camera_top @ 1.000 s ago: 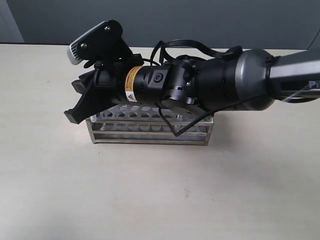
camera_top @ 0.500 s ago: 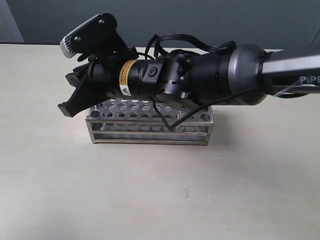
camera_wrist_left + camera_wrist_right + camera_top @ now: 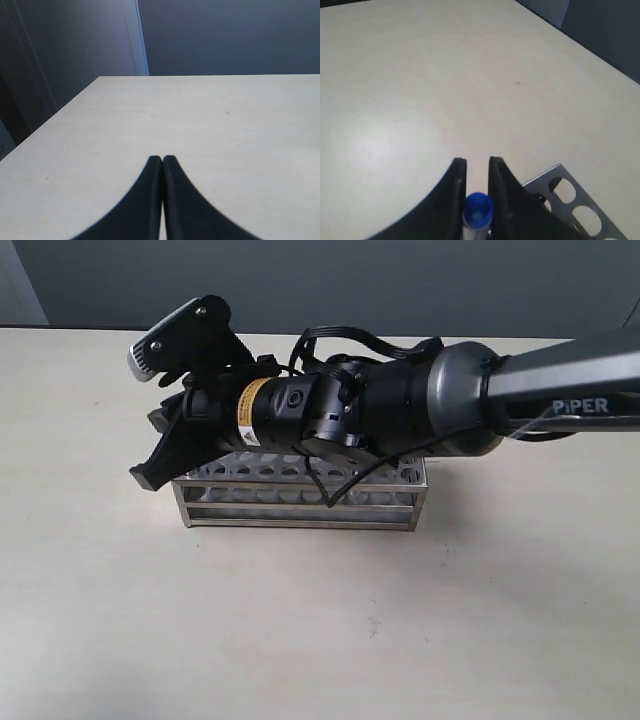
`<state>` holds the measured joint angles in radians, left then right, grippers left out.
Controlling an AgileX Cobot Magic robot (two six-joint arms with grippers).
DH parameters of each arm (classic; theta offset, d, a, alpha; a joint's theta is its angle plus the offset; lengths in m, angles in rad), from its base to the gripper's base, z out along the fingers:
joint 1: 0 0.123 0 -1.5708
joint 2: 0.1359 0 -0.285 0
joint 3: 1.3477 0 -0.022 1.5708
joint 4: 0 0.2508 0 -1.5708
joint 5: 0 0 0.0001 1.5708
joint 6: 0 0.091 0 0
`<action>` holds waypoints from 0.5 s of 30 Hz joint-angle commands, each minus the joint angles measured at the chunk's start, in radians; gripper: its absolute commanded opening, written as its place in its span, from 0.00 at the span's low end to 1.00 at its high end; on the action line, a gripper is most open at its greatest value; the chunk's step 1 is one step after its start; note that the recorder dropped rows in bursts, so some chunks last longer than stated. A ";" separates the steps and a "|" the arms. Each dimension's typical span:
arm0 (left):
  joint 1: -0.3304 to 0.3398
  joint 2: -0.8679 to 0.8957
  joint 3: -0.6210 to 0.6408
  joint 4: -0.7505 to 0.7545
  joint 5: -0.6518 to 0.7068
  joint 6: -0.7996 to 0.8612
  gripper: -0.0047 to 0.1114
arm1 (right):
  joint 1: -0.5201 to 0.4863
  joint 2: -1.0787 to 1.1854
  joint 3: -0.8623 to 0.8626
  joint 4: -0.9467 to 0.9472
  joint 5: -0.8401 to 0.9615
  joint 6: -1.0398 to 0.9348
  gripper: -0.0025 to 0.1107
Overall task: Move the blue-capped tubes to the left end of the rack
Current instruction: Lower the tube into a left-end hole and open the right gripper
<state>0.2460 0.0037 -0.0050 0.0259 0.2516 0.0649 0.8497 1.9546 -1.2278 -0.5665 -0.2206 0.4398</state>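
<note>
We are seeing one blue-capped tube (image 3: 478, 210) pinched between the jaws of the right gripper (image 3: 477, 162), standing upright just beside a corner of the rack (image 3: 570, 197). We cannot tell whether its foot is sitting in a hole. The rack's holes that are showing are lying empty. The rack is standing mid-tabletop (image 3: 300, 640), nearer the far edge. The left gripper (image 3: 162, 159) is hovering above the tabletop, facing one corner, jaws pressed together.

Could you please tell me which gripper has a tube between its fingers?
The right gripper: a blue-capped tube sits between its fingers, while the left gripper is shut and empty.
</note>
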 commanded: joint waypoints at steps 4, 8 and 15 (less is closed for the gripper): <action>0.001 -0.004 0.005 0.004 -0.012 -0.004 0.04 | 0.000 0.045 -0.004 0.000 -0.027 -0.005 0.09; 0.001 -0.004 0.005 0.004 -0.012 -0.004 0.04 | 0.000 0.045 -0.004 0.000 -0.040 -0.005 0.36; 0.001 -0.004 0.005 0.004 -0.012 -0.004 0.04 | -0.080 -0.175 -0.004 -0.007 0.117 -0.028 0.40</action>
<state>0.2460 0.0037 -0.0050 0.0259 0.2516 0.0649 0.8235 1.8847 -1.2278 -0.5689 -0.1445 0.4229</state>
